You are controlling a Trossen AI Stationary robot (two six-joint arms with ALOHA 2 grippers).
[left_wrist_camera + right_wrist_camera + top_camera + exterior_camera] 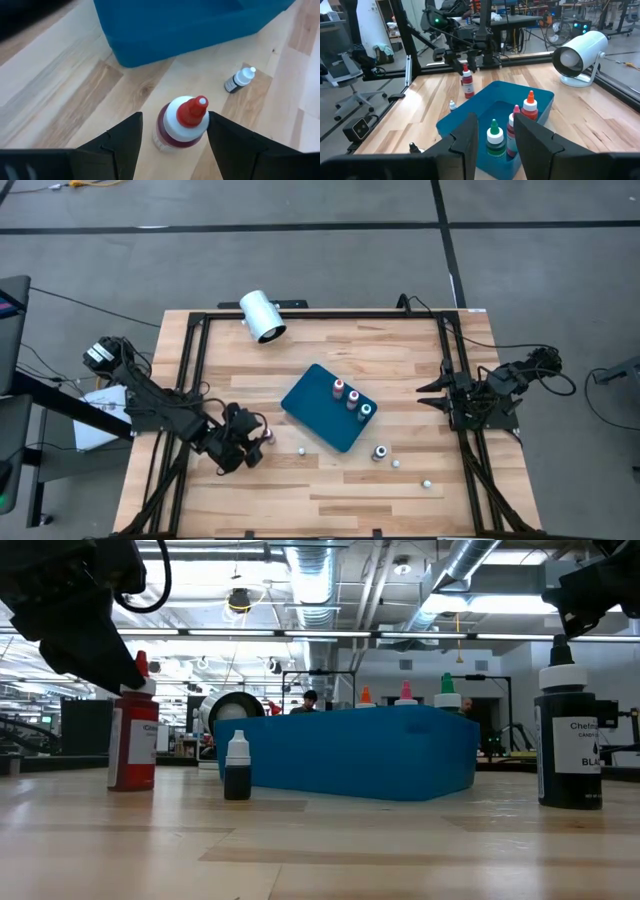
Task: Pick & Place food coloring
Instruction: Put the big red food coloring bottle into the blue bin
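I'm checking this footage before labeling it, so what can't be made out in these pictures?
- Left gripper: low view, fingertips hidden behind the red-capped bottle.
- Black bottle: low view, label cut off by the edge.
- Loose bottles near the teal tray: high view, too small to tell colors.

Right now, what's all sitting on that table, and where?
tray: one, teal, table middle.
bottles in tray: three, orange, pink and green tops, standing in a row.
red-topped bottle: one, upright, between the left gripper's open jaws.
small bottles: four loose on the wood near the tray; colours unclear.
white cylinder: one, far edge.
left gripper: at the red-topped bottle.
right gripper: waiting at the table's right edge, jaws partly apart, empty.
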